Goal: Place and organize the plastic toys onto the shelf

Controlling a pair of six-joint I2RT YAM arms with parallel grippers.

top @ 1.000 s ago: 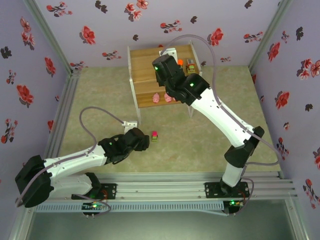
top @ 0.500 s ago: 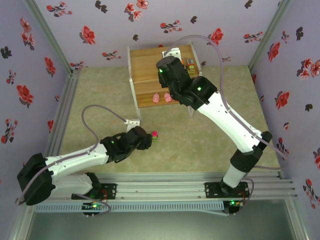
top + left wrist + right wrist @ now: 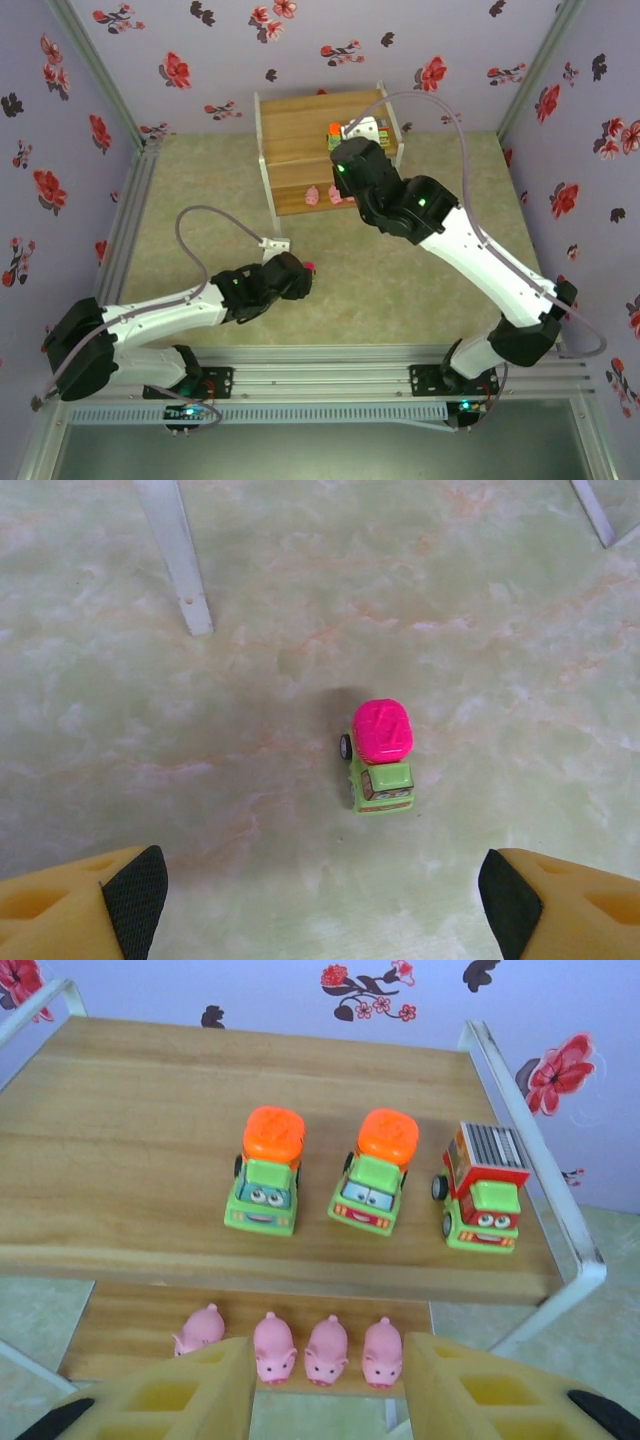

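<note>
One toy sits off the shelf, the magenta-topped green truck on the table just ahead of the left gripper and a little off its midline. Closing from here could go badly (it is small and wheeled), since whichever pad arrives first may roll or tip it out of the grasp. That gripper is spread wide and touches nothing, while the right gripper hovers before the shelf, partly open and empty, with four pink pigs just beyond its fingertips and three trucks higher ahead.
</note>
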